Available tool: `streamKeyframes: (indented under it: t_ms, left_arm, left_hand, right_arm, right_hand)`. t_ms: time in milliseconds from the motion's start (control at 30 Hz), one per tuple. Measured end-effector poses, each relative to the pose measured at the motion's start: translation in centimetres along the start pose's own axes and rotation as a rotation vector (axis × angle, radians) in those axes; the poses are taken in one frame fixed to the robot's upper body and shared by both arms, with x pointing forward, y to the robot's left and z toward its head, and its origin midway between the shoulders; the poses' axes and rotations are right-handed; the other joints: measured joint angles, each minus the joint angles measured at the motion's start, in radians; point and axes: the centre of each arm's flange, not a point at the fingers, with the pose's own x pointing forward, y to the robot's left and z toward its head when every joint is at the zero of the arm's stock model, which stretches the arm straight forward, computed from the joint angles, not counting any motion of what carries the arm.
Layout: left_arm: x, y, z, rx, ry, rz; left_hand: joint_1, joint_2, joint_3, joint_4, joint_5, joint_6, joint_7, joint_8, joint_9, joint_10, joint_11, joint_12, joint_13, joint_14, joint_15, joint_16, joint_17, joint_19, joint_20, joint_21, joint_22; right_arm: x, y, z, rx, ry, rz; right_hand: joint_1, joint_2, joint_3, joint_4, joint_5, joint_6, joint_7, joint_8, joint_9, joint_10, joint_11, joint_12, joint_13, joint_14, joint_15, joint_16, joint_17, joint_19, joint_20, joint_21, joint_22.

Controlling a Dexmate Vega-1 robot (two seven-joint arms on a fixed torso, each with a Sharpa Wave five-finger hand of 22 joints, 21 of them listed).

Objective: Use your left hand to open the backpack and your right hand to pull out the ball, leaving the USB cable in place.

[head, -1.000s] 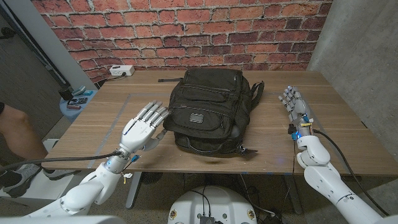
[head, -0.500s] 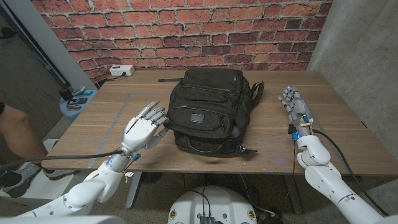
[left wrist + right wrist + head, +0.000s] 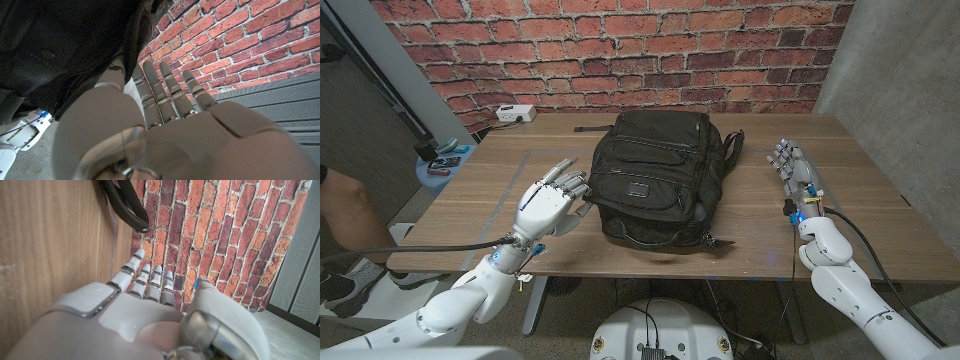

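Note:
A black backpack (image 3: 658,178) lies closed in the middle of the wooden table (image 3: 470,190), its handle loop toward the near edge. My left hand (image 3: 549,205) hovers partly closed just left of the pack, fingers reaching toward its side. In the left wrist view the left hand (image 3: 165,125) has its fingers straight and its thumb near the dark backpack (image 3: 60,50). My right hand (image 3: 796,170) hovers open over the table to the right of the pack, holding nothing. A black strap (image 3: 126,204) of the pack runs beyond the right hand (image 3: 140,310). The ball and USB cable are hidden.
A white power strip (image 3: 516,114) sits at the table's far left corner. A blue stool with small items (image 3: 445,162) stands left of the table, and a person's leg (image 3: 345,215) is at the left edge. A brick wall runs behind.
My left hand has edged a little toward the backpack's left side. The right hand and the pack have not moved.

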Motion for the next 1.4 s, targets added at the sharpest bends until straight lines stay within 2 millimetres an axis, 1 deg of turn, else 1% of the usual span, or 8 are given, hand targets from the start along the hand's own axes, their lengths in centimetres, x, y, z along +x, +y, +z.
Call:
streamKeyframes:
  t_ms: [267,367,533,900,1267,1300,1333,1400]
  left_arm:
    - [0.5,0.5,-0.3,-0.009,0.006,0.011]
    - [0.8,0.7,-0.5,-0.015,0.012,0.017]
    - [1.1,0.8,-0.8,-0.04,0.033,0.018]
    - [2.4,1.3,-1.4,-0.096,0.076,0.028]
    - [3.2,1.3,-1.8,-0.16,0.109,0.016]
    - [3.2,1.3,-1.8,-0.162,0.109,0.015]
    - [3.8,1.5,-2.1,-0.166,0.126,0.03]
    - [3.8,1.4,-2.1,-0.174,0.126,0.026]
  left_hand:
    - [-0.001,-0.001,0.0,0.0,0.0,0.007,-0.004,0.0,-0.013,0.014,-0.003,0.0,-0.013,0.005,-0.005,0.0,0.0,0.0,0.0,0.0,0.0]
    - [-0.003,-0.003,0.003,-0.003,0.0,0.012,-0.009,0.0,-0.017,0.019,-0.008,0.0,-0.013,0.016,-0.009,0.0,0.0,0.005,-0.005,0.006,0.0]
    - [-0.005,-0.005,0.006,-0.006,0.0,0.019,-0.013,0.0,-0.023,0.034,-0.003,0.0,-0.013,0.024,-0.013,0.0,0.003,0.011,0.0,0.009,0.0]
    - [-0.016,-0.008,0.01,-0.01,-0.007,0.038,-0.021,0.0,-0.057,0.066,-0.016,-0.005,-0.018,0.039,-0.018,0.0,0.012,0.016,-0.005,0.014,0.0]
    - [-0.017,-0.009,0.014,-0.014,-0.007,0.045,-0.02,0.0,-0.078,0.071,-0.014,-0.005,-0.017,0.047,-0.022,0.0,0.017,0.016,-0.005,0.018,0.0]
    - [-0.017,-0.009,0.012,-0.017,-0.007,0.048,-0.019,0.0,-0.08,0.073,-0.015,-0.005,-0.016,0.049,-0.024,0.0,0.017,0.016,-0.005,0.018,0.0]
    - [-0.017,-0.009,0.012,-0.019,-0.007,0.049,-0.018,0.0,-0.081,0.073,-0.015,-0.005,-0.015,0.05,-0.025,0.0,0.017,0.016,-0.005,0.018,0.0]
    - [-0.017,-0.009,0.014,-0.023,-0.007,0.055,-0.019,0.0,-0.085,0.082,-0.017,-0.005,-0.017,0.054,-0.029,0.0,0.017,0.02,-0.009,0.018,0.0]
  right_arm:
    - [0.3,0.1,0.1,-0.003,0.004,0.005]
    - [0.4,0.3,0.1,-0.005,0.008,0.011]
    - [0.6,0.6,0.2,-0.012,0.014,0.015]
    - [0.7,1.0,0.1,-0.033,0.033,0.02]
    - [0.5,1.7,0.4,-0.065,0.049,0.042]
    - [0.5,1.7,0.4,-0.066,0.049,0.043]
    - [0.4,1.7,0.2,-0.091,0.063,0.037]
    - [0.3,1.8,0.3,-0.092,0.063,0.04]
  right_hand:
    - [0.0,0.0,0.003,-0.003,0.0,0.0,0.0,0.0,0.0,0.0,0.0,0.0,0.0,0.0,0.0,0.0,0.0,0.0,0.0,0.0,0.0]
    - [0.0,0.0,0.003,-0.003,0.0,0.0,0.0,0.0,0.0,0.0,0.0,0.0,0.0,0.0,0.0,0.0,0.0,0.0,0.0,0.0,0.0]
    - [0.0,0.0,0.005,-0.006,0.0,0.0,0.0,0.0,0.0,0.0,0.0,0.0,0.0,0.0,0.0,0.0,0.0,0.0,0.0,0.001,0.0]
    - [0.0,0.0,0.005,-0.005,0.001,0.0,0.0,0.0,0.0,0.0,0.0,0.0,0.0,0.0,0.0,0.0,0.0,0.0,0.0,0.001,0.0]
    - [0.0,0.0,0.01,-0.01,0.001,0.0,0.0,0.0,0.0,0.0,0.0,0.0,0.0,0.0,0.0,0.0,0.0,0.0,0.0,0.001,0.0]
    - [0.0,0.0,0.01,-0.01,-0.003,0.0,0.0,0.0,0.0,0.0,0.0,0.0,0.0,0.0,0.0,0.0,0.0,0.0,0.0,0.001,0.0]
    - [0.0,0.0,0.01,-0.01,-0.004,0.0,0.0,0.0,0.0,0.0,0.0,0.0,0.0,0.0,0.0,0.0,0.0,0.0,0.0,0.001,0.0]
    - [0.0,0.0,0.013,-0.013,-0.004,0.0,0.0,0.0,0.0,0.0,0.0,0.0,0.0,0.0,0.0,0.0,-0.002,0.0,0.0,0.001,0.0]
